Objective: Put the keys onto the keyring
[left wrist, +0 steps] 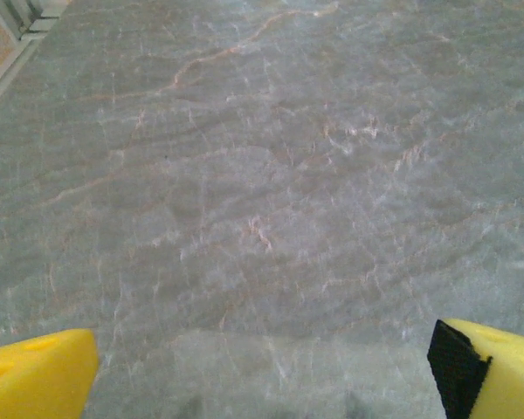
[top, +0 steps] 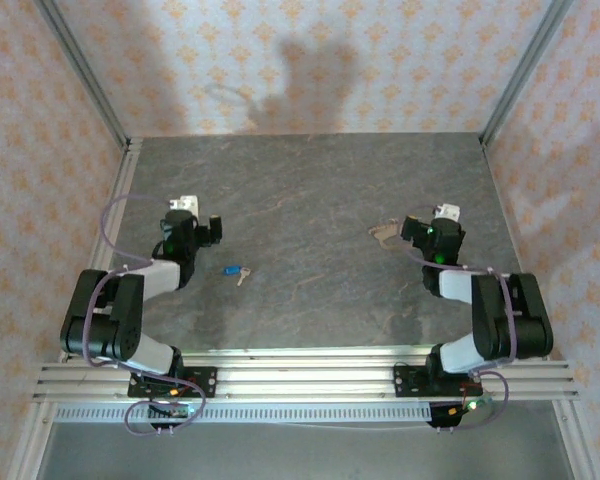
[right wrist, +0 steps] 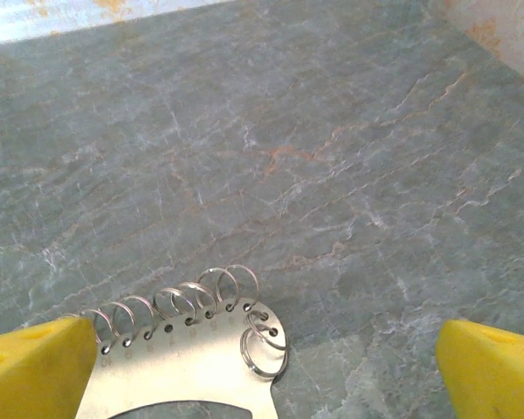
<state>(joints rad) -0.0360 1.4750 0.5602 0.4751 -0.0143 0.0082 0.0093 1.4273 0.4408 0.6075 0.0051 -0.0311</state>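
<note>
Seen from the top camera, a small key [top: 234, 271] with a bright blue head and a short silver blade is lying flat on the grey stone-patterned table [top: 320, 300]. It is lying just in front of the left arm, toward the middle of the table, and nothing is touching it. Whether it is one key or more is too small to tell.

The keyring [right wrist: 183, 362] is lying on the right side of the table, well apart from the key. In the right wrist view it is showing as a flat silvery plate with a row of small wire rings along its upper edge and one more split ring at its right corner.

The right gripper [right wrist: 264, 345] is hovering close over the keyring with its jaws standing wide. The plate is sitting between the yellow fingers [right wrist: 493, 367], much nearer to the one on the left of that view, which is covering the plate's corner. Whether this finger is touching the metal cannot be told.

The left gripper [left wrist: 262, 358] is also holding its jaws wide, and bare table is lying between its yellow fingertips [left wrist: 35, 375]. It is grasping nothing.
</note>
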